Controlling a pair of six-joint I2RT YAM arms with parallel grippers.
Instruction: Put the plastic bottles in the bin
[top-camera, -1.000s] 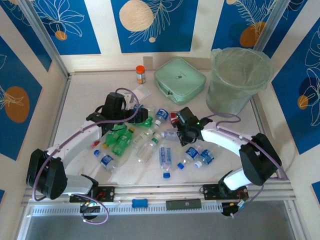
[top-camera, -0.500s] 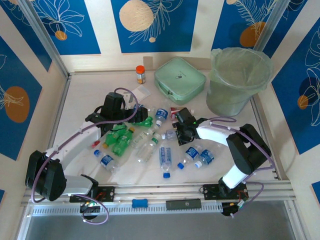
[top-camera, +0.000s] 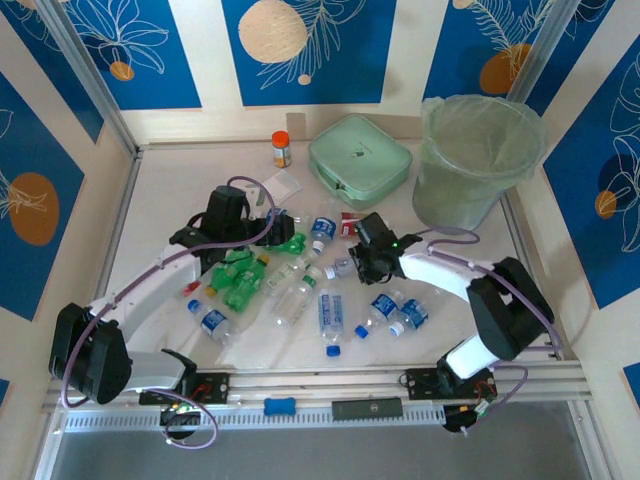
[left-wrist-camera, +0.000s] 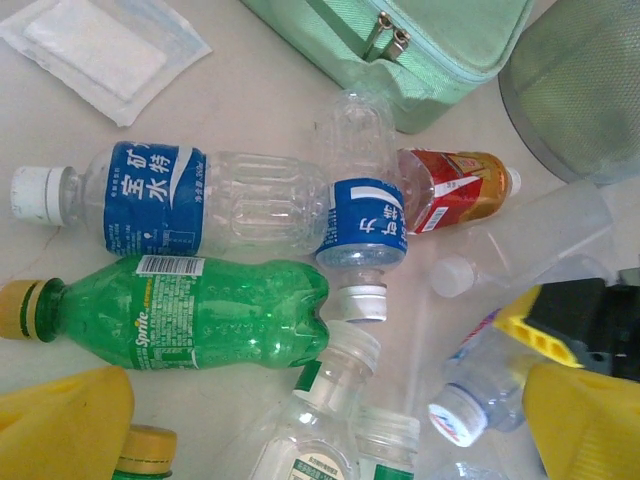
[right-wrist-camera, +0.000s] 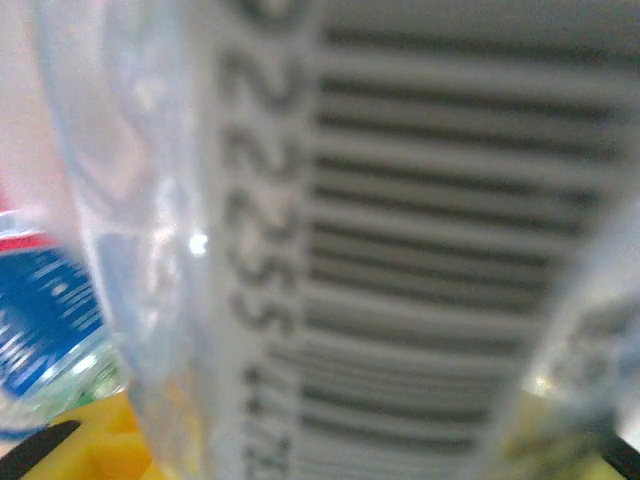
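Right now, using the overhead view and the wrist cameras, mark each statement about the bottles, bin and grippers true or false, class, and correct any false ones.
1. The bin stands at the far right corner of the table. True.
2. The orange-capped jar lies inside the mint-green case. False: it stands on the table, left of the case.
3. The left gripper grips a green bottle. False: its jaws are open and the bottle lies on the table.
4. The right gripper is closed on a clear bottle. True.
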